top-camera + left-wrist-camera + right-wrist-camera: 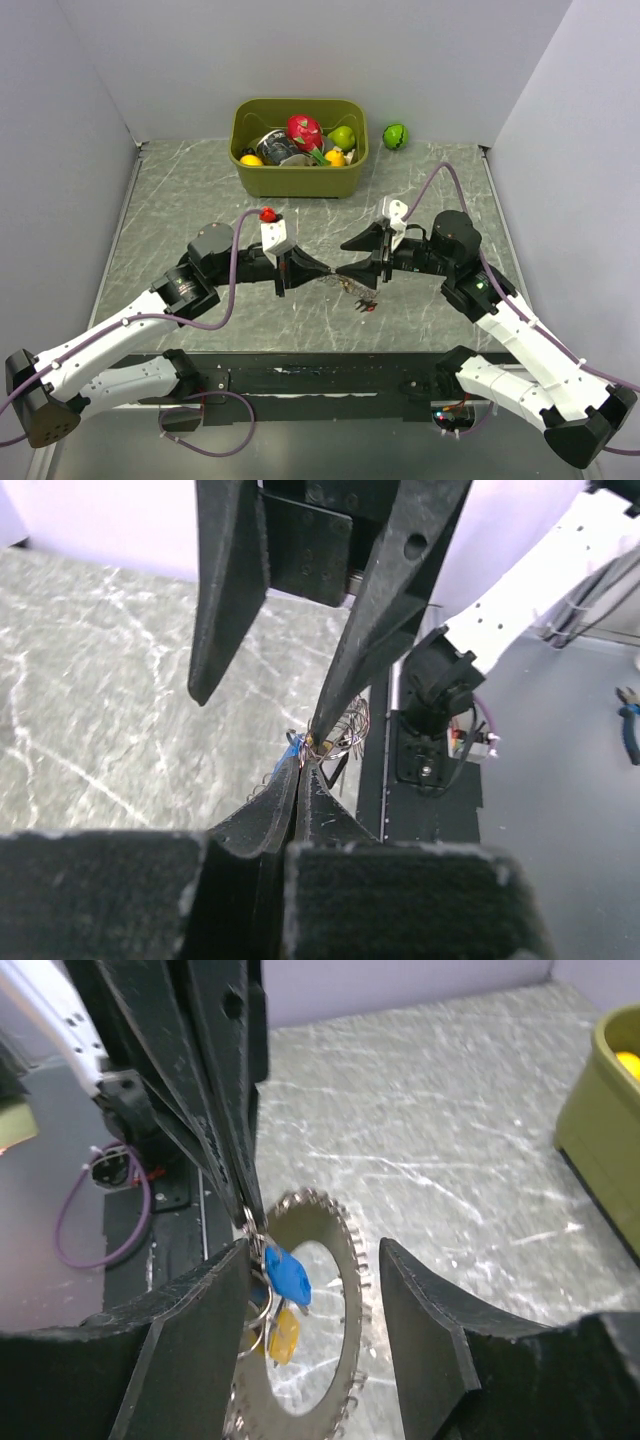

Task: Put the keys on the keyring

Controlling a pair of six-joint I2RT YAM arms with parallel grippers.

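Over the middle of the tabletop, a little toward its near edge, the two arms meet tip to tip; the left end effector [300,772] is clenched, its fingers pressed together on the rim of the keyring [347,1290], which hangs tilted well above the tabletop. The right end effector [312,1250] is released, its fingers spread to either side of the keyring, one fingertip touching the wire cluster at the left tips; a blue key [288,1275] and a yellow key [283,1335] dangle there against the ring's inner edge. An olive bin [300,180] of toy fruits sits at the far edge.
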